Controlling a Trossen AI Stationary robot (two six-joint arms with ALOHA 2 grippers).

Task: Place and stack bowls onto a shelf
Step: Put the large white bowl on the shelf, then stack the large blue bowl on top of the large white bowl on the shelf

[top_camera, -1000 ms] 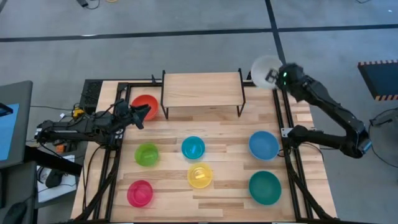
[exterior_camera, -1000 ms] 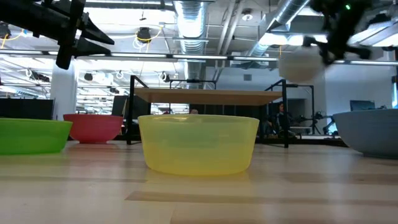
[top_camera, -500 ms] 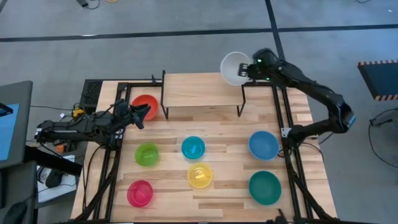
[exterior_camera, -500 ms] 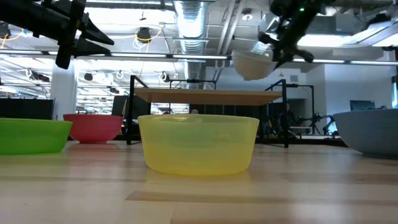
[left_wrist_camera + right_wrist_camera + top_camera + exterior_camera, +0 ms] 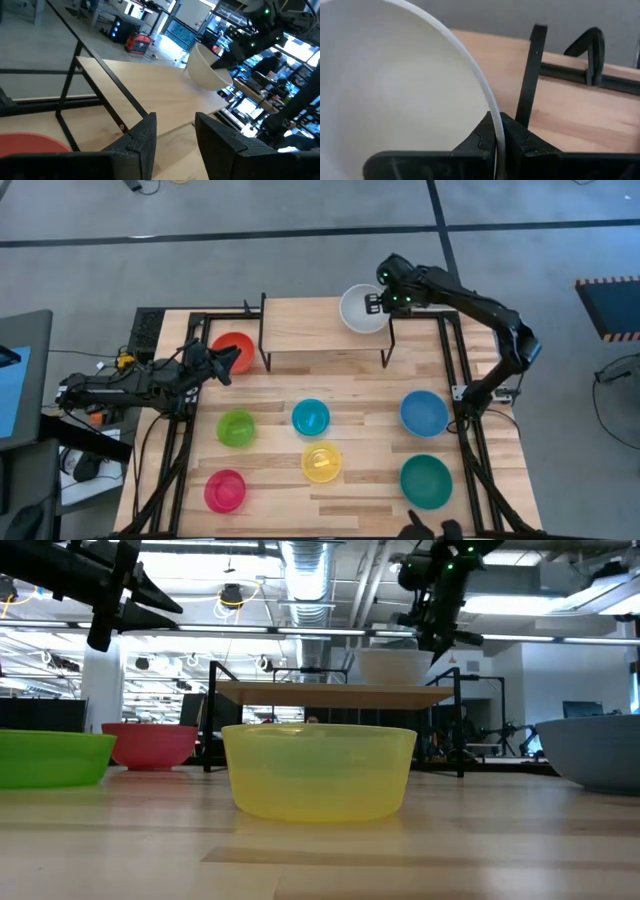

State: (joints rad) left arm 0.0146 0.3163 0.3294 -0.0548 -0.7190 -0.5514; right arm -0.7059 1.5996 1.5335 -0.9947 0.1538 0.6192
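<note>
The white bowl (image 5: pixel 360 311) sits upright over the right end of the shelf (image 5: pixel 310 328), a light-wood plank on thin black legs. In the low view the white bowl (image 5: pixel 393 667) has its base at the shelf (image 5: pixel 320 693) top; whether it rests there I cannot tell. My right gripper (image 5: pixel 381 302) is shut on it. My left gripper (image 5: pixel 228 366) hangs open in the air near the red-orange bowl (image 5: pixel 233 351), which stands on the table left of the shelf. In the left wrist view my left gripper (image 5: pixel 175 132) looks across the shelf (image 5: pixel 150 97) at the white bowl (image 5: pixel 206 71). My right gripper pinches the white bowl's rim (image 5: pixel 496 125) on the side toward the table's right edge, one finger inside the bowl and one outside. The fingers come from the right, slanting down. The bowl is upright with its open side up, over the plank's right end.
Six bowls stand on the table nearer than the shelf: lime green (image 5: pixel 237 428), cyan (image 5: pixel 311 417), yellow (image 5: pixel 321 463), pink (image 5: pixel 225 490), blue (image 5: pixel 424 413), teal (image 5: pixel 426 481). The left and middle of the shelf top are bare. Black frame rails run along the table's sides.
My right gripper has carried the white bowl from beyond the table's far right corner toward the left and down onto the right end of the shelf top. The bowl, tilted while it was carried, now stands level. My left arm has kept still.
</note>
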